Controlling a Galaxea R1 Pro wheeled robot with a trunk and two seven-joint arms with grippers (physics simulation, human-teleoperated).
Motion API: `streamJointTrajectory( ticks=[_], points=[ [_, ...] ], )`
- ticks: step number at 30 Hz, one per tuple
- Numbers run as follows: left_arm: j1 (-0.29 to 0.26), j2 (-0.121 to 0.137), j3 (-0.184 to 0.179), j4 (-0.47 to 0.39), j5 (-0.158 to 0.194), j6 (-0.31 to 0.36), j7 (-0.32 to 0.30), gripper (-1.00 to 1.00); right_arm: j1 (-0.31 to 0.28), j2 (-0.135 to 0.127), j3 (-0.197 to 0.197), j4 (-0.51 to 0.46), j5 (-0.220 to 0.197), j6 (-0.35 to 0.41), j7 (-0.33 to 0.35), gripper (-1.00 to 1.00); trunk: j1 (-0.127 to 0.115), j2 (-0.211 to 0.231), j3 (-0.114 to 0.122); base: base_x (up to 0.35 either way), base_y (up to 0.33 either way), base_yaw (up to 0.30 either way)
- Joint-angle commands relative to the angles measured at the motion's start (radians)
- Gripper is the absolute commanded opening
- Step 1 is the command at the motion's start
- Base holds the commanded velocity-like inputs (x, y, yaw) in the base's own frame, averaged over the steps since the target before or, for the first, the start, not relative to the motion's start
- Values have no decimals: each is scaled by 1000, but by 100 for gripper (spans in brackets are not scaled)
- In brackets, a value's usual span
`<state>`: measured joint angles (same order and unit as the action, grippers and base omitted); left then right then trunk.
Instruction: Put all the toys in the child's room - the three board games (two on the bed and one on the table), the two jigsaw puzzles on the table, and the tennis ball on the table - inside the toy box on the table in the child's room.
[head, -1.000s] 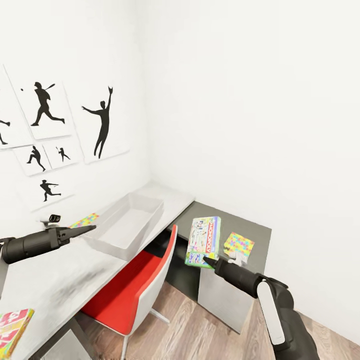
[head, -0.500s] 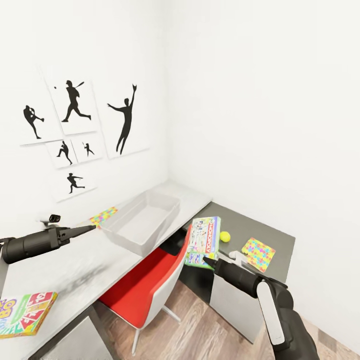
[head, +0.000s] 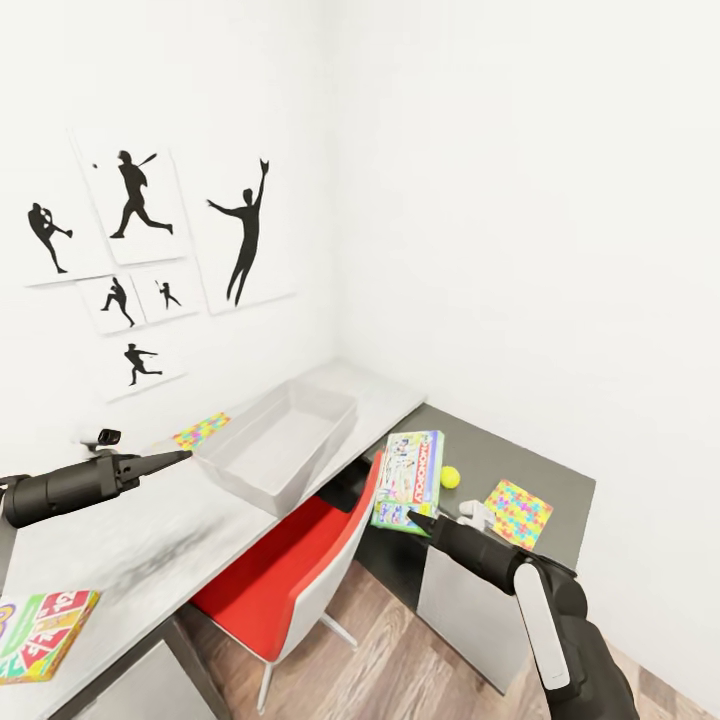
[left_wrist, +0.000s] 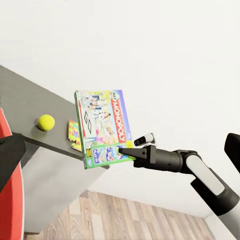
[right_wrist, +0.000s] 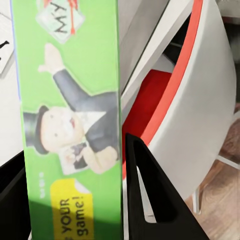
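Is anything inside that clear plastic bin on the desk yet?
No: in the head view the toy box on the table shows only its bare see-through bottom.

Counting as we go: two board games in sight, the green-edged Monopoly box (head: 408, 480) clamped in the right tool (head: 412, 516) and a red-and-green printed box (head: 42, 632) below the left tool (head: 185, 456) on the bench (head: 150, 545). Two jigsaw puzzles: one (head: 201, 431) just ahead of the left tool, one (head: 517, 513) just beyond the right tool. One tennis ball (head: 450, 477), one toy box (head: 280, 443), one red chair (head: 300, 570), six silhouette pictures (head: 245, 235).
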<state>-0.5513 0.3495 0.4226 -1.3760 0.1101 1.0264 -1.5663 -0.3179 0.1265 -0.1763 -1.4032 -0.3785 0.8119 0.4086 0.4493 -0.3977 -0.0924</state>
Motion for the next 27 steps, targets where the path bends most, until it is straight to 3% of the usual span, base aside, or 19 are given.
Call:
streamJointTrajectory(
  ticks=[1,8,27],
  points=[
    [-1,0,0,0,-1,11,-5,100,-1,1,-3,-1,1,5,4,-100,1,-2,-2,31,-32,106],
    [-1,0,0,0,-1,11,-5,100,-1,2,0,-3,1,1,3,-100,1,-2,2,112,-134,230],
    [-1,0,-1,0,-1,11,-5,100,-1,2,0,-3,4,1,2,-100,1,-2,12,11,-10,273]
  ],
)
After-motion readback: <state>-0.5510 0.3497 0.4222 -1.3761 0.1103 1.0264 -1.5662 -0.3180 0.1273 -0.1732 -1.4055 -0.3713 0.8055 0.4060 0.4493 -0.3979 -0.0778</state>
